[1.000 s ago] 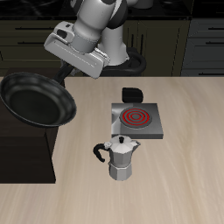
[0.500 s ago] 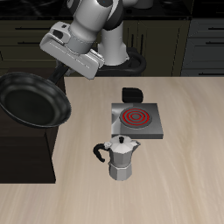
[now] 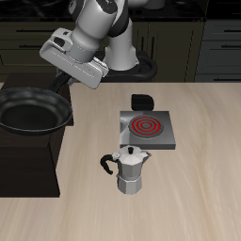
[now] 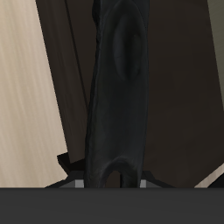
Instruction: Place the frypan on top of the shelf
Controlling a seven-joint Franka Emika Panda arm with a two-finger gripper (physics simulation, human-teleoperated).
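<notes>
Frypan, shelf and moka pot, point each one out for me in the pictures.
frypan [image 3: 34,109], exterior view, middle of the pan's black inside.
shelf [image 3: 28,162], exterior view, dark front face below the pan.
moka pot [image 3: 130,170], exterior view, silver body.

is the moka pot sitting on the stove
No, the moka pot stands on the table in front of the stove, whose red coil is bare.

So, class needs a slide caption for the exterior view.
Gripper holds the frypan over the shelf.
</notes>
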